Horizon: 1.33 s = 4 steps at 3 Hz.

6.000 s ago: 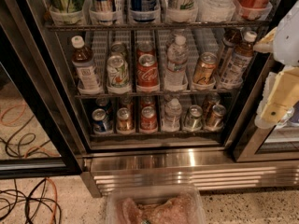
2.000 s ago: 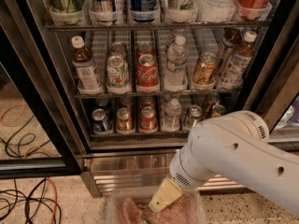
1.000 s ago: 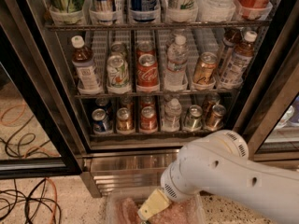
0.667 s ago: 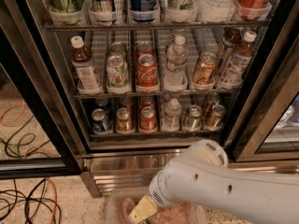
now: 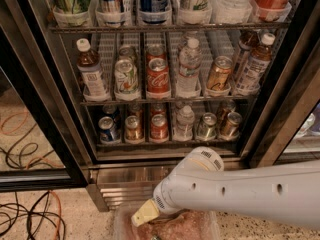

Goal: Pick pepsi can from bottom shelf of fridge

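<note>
The gripper [image 5: 145,213] sits low in the view, at the cream-coloured end of the white arm [image 5: 240,194], which reaches in from the right. It hangs in front of the fridge [image 5: 125,176], below the steel base slats and well apart from any can. Whether it is apart or together cannot be told from here.

Above the gripper and a little to its left, the pepsi can [image 5: 107,129] stands upright at the left end of the bottom shelf [image 5: 165,144], just behind the front rail. Right of it in the same row come a gold-brown can [image 5: 134,128], then a red can [image 5: 159,127] almost straight above the gripper. Further right stand a water bottle [image 5: 185,123], a silver can [image 5: 206,126] and another gold can [image 5: 230,124]. More cans stand behind this front row.

Just below and right of the gripper lies a clear tub [image 5: 210,219] with something pinkish in it; what it is cannot be told. Far to the gripper's left, cables [image 5: 30,216] lie looped on the speckled floor.
</note>
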Tool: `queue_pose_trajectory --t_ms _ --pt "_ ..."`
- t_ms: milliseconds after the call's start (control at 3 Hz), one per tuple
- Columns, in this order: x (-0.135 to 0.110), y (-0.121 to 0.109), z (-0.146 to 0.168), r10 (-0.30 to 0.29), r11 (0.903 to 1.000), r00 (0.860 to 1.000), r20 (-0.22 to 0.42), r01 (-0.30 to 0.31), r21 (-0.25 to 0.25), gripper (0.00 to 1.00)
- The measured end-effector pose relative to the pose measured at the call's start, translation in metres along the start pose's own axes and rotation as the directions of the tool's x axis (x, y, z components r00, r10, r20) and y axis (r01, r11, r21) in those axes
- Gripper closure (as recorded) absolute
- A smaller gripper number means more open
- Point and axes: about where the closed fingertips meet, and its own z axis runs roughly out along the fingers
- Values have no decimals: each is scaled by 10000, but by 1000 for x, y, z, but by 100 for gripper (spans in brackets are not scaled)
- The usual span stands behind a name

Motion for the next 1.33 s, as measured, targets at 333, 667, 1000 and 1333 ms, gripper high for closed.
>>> queue_pose_trajectory --t_ms 333,667,1000,1333 --pt "-1 1 1 818 9967 9967 -12 -818 15 0" --pt "-1 2 2 733 9973 9973 57 -733 -53 0" --pt "-23 6 28 975 9942 9936 569 -947 -503 0" --pt "-62 2 48 1780 9806 9709 1601 -1614 -1113 0"
